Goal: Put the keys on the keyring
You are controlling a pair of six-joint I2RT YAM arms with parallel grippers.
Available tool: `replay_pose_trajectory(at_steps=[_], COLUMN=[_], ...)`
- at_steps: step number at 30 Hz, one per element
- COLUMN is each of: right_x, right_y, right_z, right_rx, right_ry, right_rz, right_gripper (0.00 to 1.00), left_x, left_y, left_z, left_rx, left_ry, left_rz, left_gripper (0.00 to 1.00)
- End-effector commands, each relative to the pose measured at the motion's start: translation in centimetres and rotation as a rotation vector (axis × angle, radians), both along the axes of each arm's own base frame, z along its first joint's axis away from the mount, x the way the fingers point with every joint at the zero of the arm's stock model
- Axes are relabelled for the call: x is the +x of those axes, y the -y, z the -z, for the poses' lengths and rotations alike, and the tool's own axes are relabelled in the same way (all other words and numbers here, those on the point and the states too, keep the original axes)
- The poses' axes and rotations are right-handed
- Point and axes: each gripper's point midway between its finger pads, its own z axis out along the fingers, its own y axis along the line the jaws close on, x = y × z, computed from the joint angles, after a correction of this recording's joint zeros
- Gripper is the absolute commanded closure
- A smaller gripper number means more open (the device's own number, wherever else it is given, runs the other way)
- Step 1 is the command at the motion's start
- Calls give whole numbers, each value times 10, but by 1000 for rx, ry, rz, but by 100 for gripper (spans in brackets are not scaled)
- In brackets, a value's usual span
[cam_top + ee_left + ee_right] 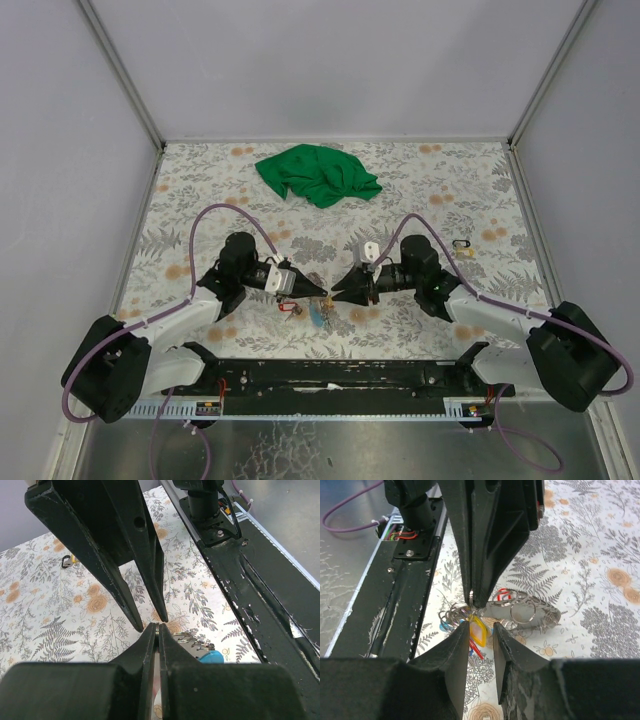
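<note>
Your left gripper (156,628) has its fingers pressed flat together, with no gap. A thin sliver of metal shows right at their tips, but you cannot tell whether it is pinched there. Your right gripper (481,625) faces it tip to tip, with its fingers apart and nothing between them. The two grippers meet well above the tabletop (200,200), near its front edge and about midway between the arms.

The keyring (522,611) is a tangle of grey loops just under and beside the left gripper's tips. It hangs clear of the tabletop. The keys (318,312) are bunched with it. The red tag (504,594) sits behind the loops. The blue tag (212,656) lies on the side towards the black rail (260,595). A yellow tag (477,632) shows through the gap in your right gripper.

A green cloth (320,175) lies crumpled at the far side, well apart from the grippers. A small dark-and-yellow item (462,243) sits beyond your right arm.
</note>
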Motion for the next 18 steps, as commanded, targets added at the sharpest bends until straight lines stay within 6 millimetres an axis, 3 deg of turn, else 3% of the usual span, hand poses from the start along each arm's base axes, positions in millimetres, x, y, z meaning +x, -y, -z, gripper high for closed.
replay_pose_trajectory(at_steps=[1,18], right_x=[-8,-9], right_y=[-7,-13], right_z=[-22,-12], right_rx=[113,116], right_ry=[46,-44], right_rz=[-82,-100], right_gripper=[69,73], left_x=[0,1], left_y=[2,2], left_z=[-13,-16], left_rx=[-40,-53], left_ry=[50,58], left_rz=[25,15], left_gripper=[100,100])
